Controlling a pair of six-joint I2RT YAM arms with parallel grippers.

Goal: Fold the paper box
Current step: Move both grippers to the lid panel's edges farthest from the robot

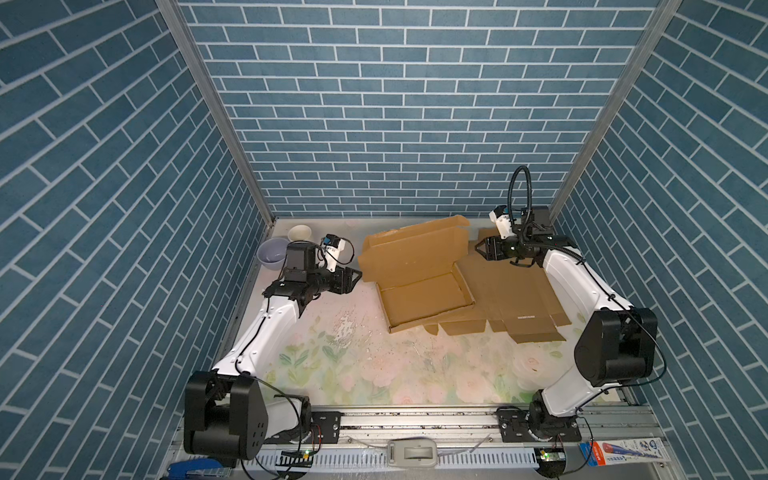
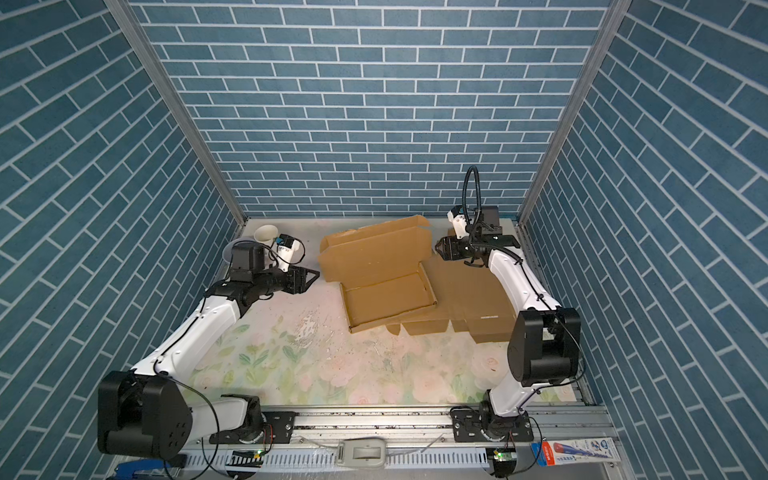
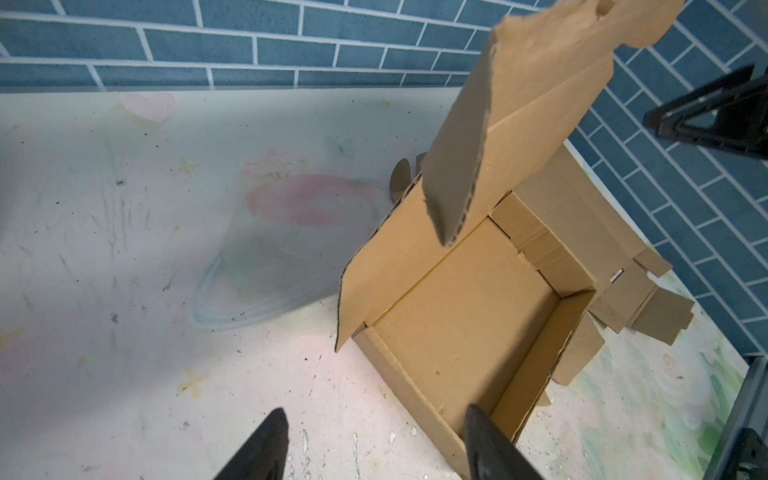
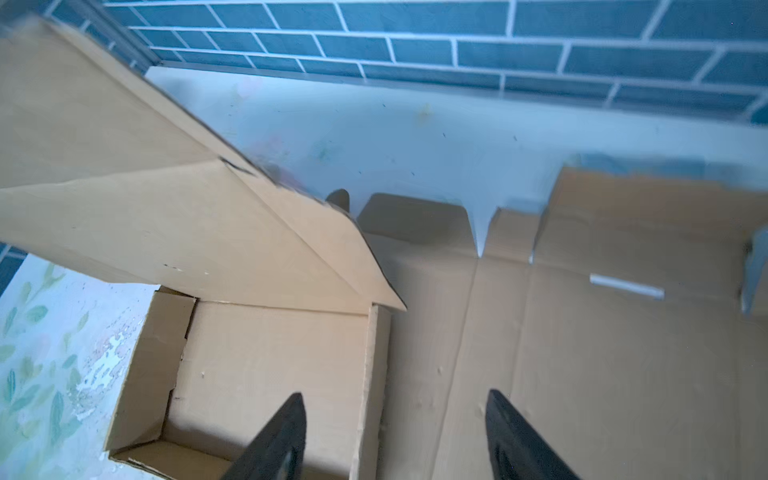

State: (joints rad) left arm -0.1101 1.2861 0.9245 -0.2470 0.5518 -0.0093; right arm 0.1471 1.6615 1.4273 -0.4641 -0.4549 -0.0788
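Left tool (image 1: 356, 277) spread, paper box (image 1: 419, 297) just beside, right tool (image 1: 478, 248) spread opposite

Blue brick-pattern walls (image 1: 415, 104) enclose a worn floral tabletop (image 1: 374, 374) — brightly lit.

Table (image 1: 374, 365) with faded flowers painted on top
4 things lie on it: an open brown paper box (image 1: 424, 299) near the back, a flat cardboard sheet (image 1: 515, 291) partly under it, and a bowl (image 1: 271, 253) and cup (image 1: 300, 232) in the far left corner.

Top views high, looking down; wrist views close, sharing paper box (image 3: 457, 324)
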